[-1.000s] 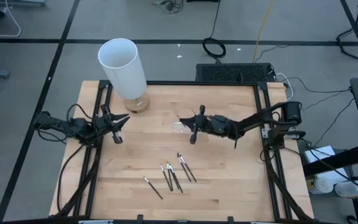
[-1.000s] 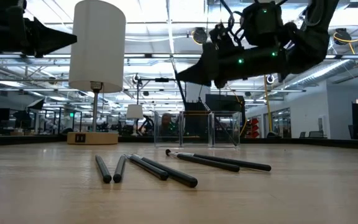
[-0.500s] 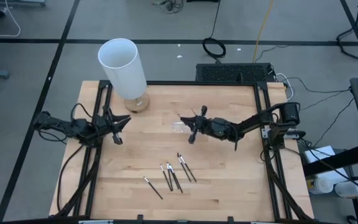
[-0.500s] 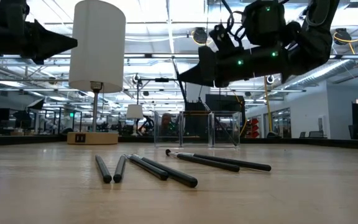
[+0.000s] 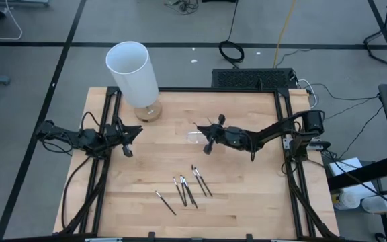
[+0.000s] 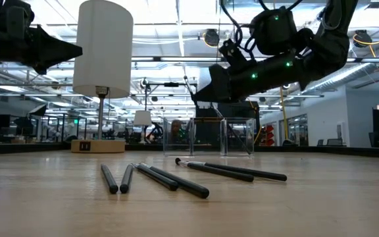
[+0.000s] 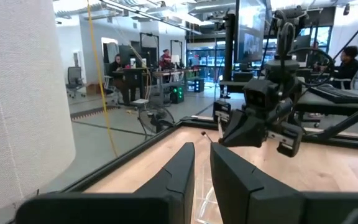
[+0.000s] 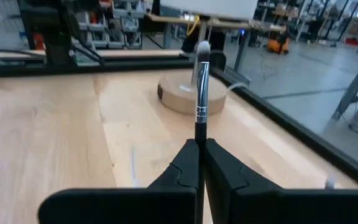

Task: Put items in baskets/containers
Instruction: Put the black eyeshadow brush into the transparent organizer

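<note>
The wooden counter (image 5: 247, 195) carries a tall white cylinder (image 5: 133, 72) on its far edge, out of the work. The clear tray (image 6: 209, 137) stands mid-counter, its outline hard to trace from above. The right hand (image 5: 207, 138) hovers beside it, pinching one brush (image 8: 201, 93) tip-forward, probably lined up for dropping in. The left hand (image 5: 127, 140) waits at the left edge, fingers nearly together around nothing. Seven loose brushes (image 5: 187, 189) lie near the front, awaiting pickup.
</note>
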You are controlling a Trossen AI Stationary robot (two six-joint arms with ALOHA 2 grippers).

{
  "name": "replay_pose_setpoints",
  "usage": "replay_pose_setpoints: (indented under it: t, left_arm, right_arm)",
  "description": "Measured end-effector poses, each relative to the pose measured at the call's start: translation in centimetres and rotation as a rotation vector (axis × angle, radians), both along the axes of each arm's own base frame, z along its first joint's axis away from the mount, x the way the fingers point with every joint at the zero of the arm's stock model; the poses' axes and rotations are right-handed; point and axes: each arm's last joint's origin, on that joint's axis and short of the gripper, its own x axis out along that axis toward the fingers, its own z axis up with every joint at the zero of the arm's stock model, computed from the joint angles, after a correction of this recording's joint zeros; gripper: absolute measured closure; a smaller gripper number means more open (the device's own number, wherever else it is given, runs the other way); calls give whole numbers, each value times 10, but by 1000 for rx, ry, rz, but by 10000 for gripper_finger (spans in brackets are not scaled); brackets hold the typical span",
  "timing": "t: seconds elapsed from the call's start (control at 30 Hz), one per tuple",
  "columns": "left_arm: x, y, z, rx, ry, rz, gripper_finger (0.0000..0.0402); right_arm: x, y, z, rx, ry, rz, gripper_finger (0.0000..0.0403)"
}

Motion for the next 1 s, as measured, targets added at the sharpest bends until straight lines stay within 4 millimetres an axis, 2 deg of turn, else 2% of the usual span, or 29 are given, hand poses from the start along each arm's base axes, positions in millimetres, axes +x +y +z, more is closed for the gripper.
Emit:
replay_pose_setpoints:
  t: [0.43, 1.0]
  left_arm:
    - [0, 0, 0, -2, -1, 0, 341]
    - [0, 0, 0, -1, 0, 1, 341]
  right_arm:
    - [-2, -6, -11, 55, 70, -29, 403]
    - [-3, -5, -14, 78, 99, -31, 395]
